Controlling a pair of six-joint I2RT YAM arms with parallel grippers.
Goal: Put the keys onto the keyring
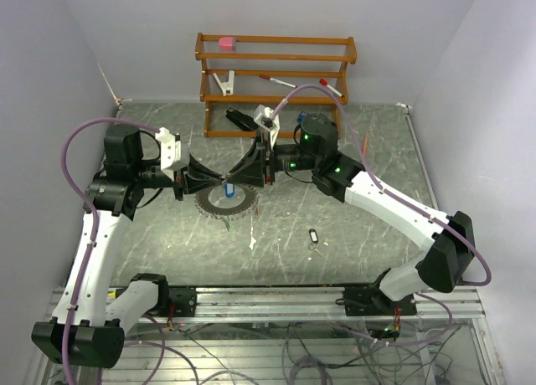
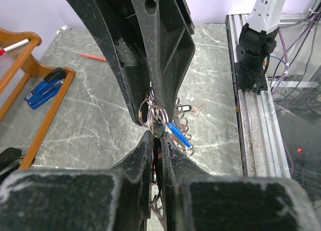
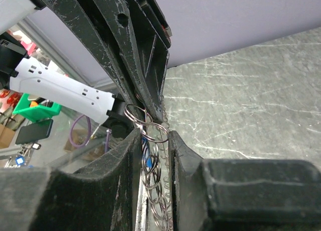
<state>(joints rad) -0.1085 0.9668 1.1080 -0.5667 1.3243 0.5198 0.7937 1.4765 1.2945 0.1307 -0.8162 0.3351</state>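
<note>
1. Two tools meet just above the keyring (image 1: 216, 214), which is near the middle of the worktop (image 1: 167, 243).
2. The left tool (image 2: 156, 140) is pinched tight on the keyring. In its own wrist view the thin, bumpy rim runs between its fingers (image 2: 135, 163).
3. The right tool (image 3: 155, 136) looks squeezed tight on the little loops of the blue key (image 2: 178, 134). The blue tag hangs just beside the keyring rim.
4. I think the step in hand is slipping that little loop onto the keyring. To do it well, the left tool should hold the keyring very steady. The right tool should move slowly and slide the loop along the rim, not yank it.
5. The metal is thin and shiny, so it could slip out. Several small loops sit close together and could snag.
6. The black key (image 1: 314, 233) lies flat on the worktop, well to the right of the keyring and closer to the arm bases. It is not on the keyring yet.
7. The worktop is dark and stone-like, with many white scratches. It looks hard and smooth, so a dropped key might slide.
8. Behind the keyring, a wooden rack (image 1: 276, 60) stands against a pale wall (image 1: 151, 17). A blue stapler (image 2: 44, 89) rests on the rack, and a red pen (image 2: 91, 56) lies on the worktop near it.
</note>
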